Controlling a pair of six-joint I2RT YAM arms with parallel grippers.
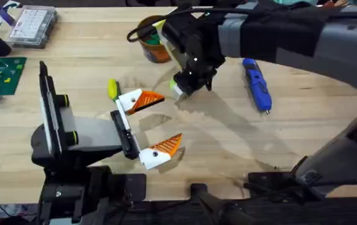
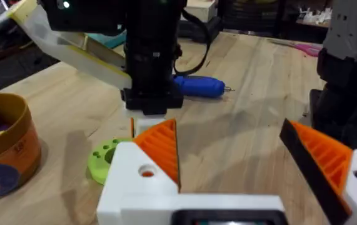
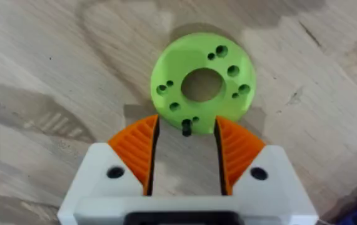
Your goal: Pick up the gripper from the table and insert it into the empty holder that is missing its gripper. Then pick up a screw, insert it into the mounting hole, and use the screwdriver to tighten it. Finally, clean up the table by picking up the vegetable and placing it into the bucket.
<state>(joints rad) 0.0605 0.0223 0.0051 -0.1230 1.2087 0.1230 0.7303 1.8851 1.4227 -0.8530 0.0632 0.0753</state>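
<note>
Lime-green ring (image 1: 175,86), overhead: flat on the wooden counter (image 1: 228,144), just under the right end effector (image 1: 184,87), near the bucket (image 1: 155,45).
Screwdriver (image 1: 257,84), overhead: lying on the counter beside the right arm, apart from the ring.
Left end effector (image 1: 147,125), overhead: orange pads spread wide, empty, hovering above the counter.
Left wrist view: green ring beside the bucket (image 2: 6,144); screwdriver (image 2: 198,86) farther back; own fingers (image 2: 159,150) apart.
Right wrist view: right end effector (image 3: 186,150) open, pads either side of the ring's near edge; ring (image 3: 178,69) flat on the counter, not clamped.
</note>
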